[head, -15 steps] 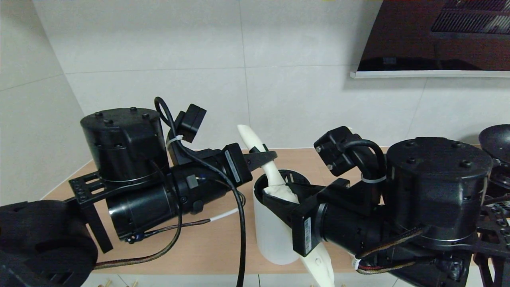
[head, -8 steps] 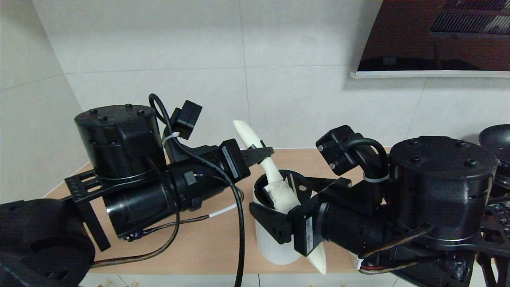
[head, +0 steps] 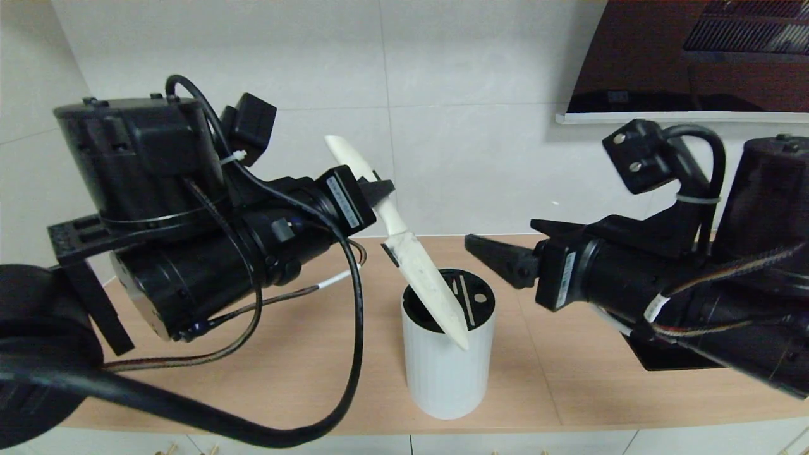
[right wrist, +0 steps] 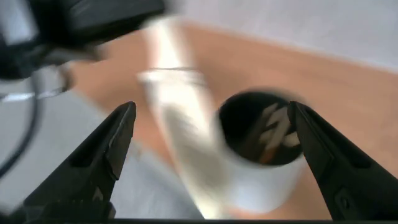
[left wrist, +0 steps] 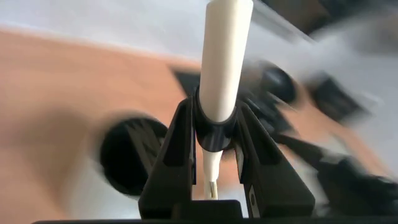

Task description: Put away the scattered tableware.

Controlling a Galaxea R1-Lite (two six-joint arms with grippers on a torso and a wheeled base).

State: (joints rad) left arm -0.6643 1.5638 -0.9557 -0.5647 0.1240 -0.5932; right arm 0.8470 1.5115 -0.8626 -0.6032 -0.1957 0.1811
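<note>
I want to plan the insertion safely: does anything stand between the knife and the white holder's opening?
Nothing visible does. The left tool holds the knife tilted, blade near the top of the holder; the right tool is open, off to one side.

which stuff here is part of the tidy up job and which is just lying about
Job in hand:
knife, held in the left claw
white holder

Just there:
range hood
wooden counter
</note>
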